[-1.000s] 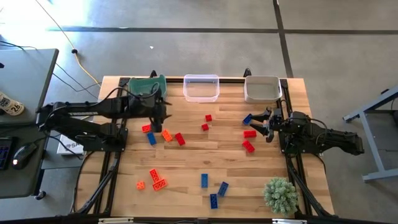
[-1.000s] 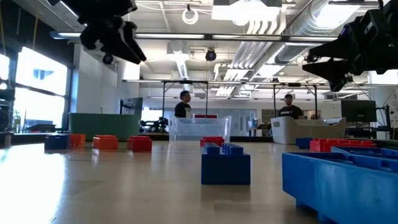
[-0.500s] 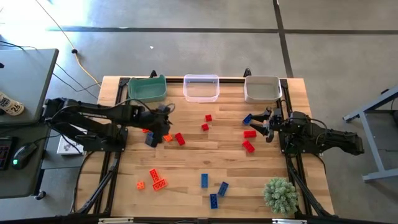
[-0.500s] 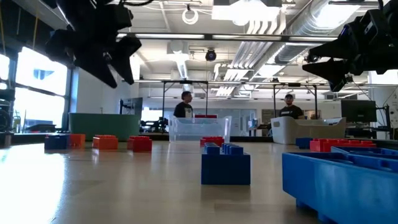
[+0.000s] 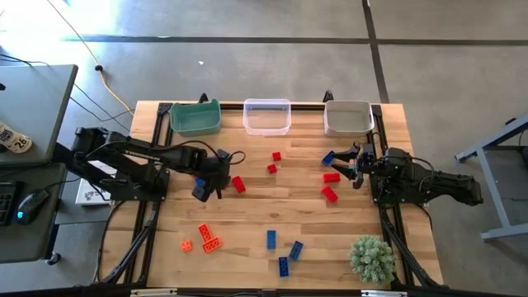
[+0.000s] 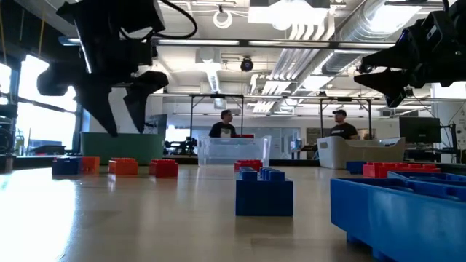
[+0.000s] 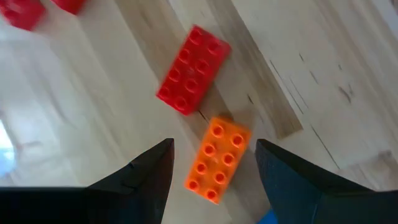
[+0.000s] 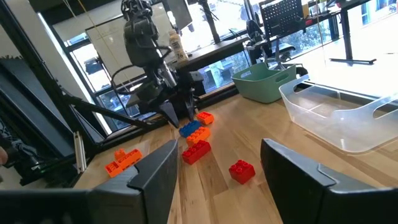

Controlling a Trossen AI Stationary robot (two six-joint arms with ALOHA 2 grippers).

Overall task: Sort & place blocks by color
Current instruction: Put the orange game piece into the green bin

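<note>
We see left gripper (image 7: 211, 163) jaws part open over orange block (image 7: 218, 160), centre-left; right gripper (image 5: 355, 165) jaws open, empty; no readable writing.

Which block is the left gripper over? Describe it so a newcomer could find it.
Start at the green bin at the table's back left, then come forward to the block cluster under the open left gripper. The target is the orange block, an oblong with two rows of studs, lying between the fingers. Its neighbour, the red block, matches its shape but not its colour.
</note>
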